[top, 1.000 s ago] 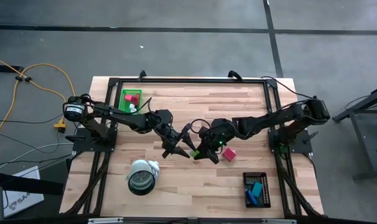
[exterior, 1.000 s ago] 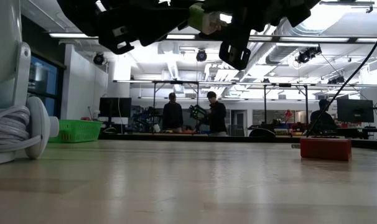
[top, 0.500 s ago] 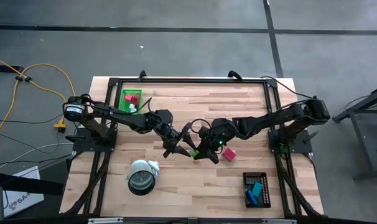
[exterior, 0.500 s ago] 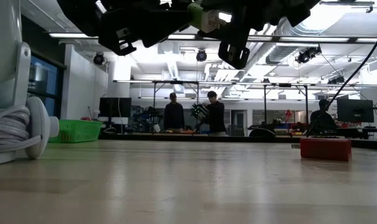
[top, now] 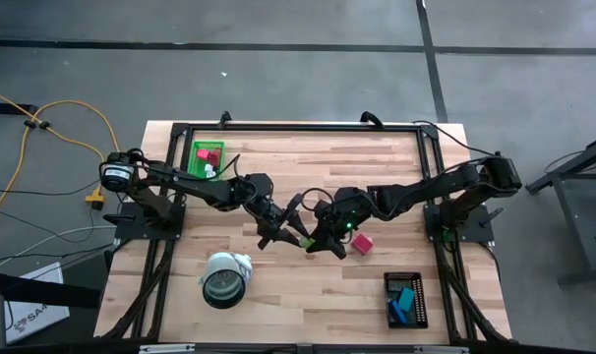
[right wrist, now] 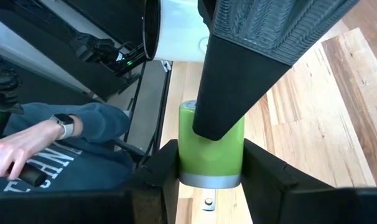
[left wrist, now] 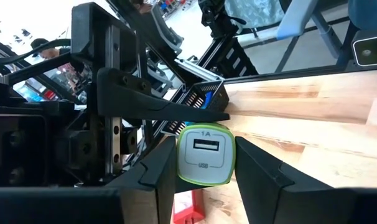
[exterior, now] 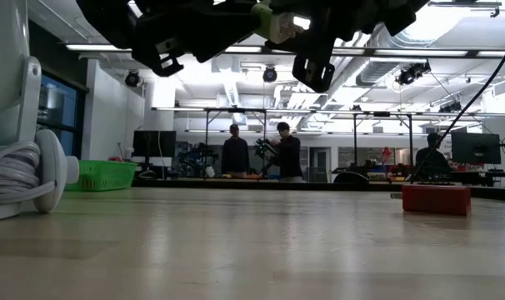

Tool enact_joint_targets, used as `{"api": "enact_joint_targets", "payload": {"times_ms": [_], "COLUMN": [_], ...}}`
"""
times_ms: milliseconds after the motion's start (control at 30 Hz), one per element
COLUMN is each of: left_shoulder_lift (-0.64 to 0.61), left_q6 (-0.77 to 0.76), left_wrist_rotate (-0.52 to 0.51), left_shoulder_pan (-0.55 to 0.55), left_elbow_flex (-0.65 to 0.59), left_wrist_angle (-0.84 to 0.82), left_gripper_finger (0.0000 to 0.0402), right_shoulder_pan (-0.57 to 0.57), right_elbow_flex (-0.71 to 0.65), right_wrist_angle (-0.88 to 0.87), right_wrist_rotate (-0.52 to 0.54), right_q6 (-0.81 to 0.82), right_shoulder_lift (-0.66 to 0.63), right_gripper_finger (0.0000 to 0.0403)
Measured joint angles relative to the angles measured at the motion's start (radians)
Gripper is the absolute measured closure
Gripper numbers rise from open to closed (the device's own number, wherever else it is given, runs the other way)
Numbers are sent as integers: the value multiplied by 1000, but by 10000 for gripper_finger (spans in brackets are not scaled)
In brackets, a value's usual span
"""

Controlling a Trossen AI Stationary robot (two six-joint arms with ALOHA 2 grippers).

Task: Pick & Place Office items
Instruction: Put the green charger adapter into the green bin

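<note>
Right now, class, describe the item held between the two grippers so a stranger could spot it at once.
Above the middle of the wooden table, the left gripper and right gripper meet on a USB charger cube. Unlike the red block nearby, it is lime-green with a white face and one port.

Bright ceiling lights [exterior: 452, 21] glare behind the silhouetted arms in the low view; the table [exterior: 252, 250] blurs up close.
</note>
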Motion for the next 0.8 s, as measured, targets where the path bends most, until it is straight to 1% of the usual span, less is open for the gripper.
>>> {"api": "enact_joint_targets", "payload": {"times_ms": [633,800], "left_shoulder_lift": [0,0], "left_q6": [-10,-11], "left_wrist_rotate": [-1,-2], "left_shoulder_pan": [0,0], "left_elbow_flex": [0,0], "left_wrist_angle": [2,3], "left_gripper_finger": [276,276], "right_shoulder_pan": [0,0], "right_elbow_flex": [0,0], "right_wrist_angle": [3,3], "right_wrist_rotate": [-7,-7], "right_q6": [0,0], "right_shoulder_lift": [0,0], "right_gripper_finger": [274,260]}}
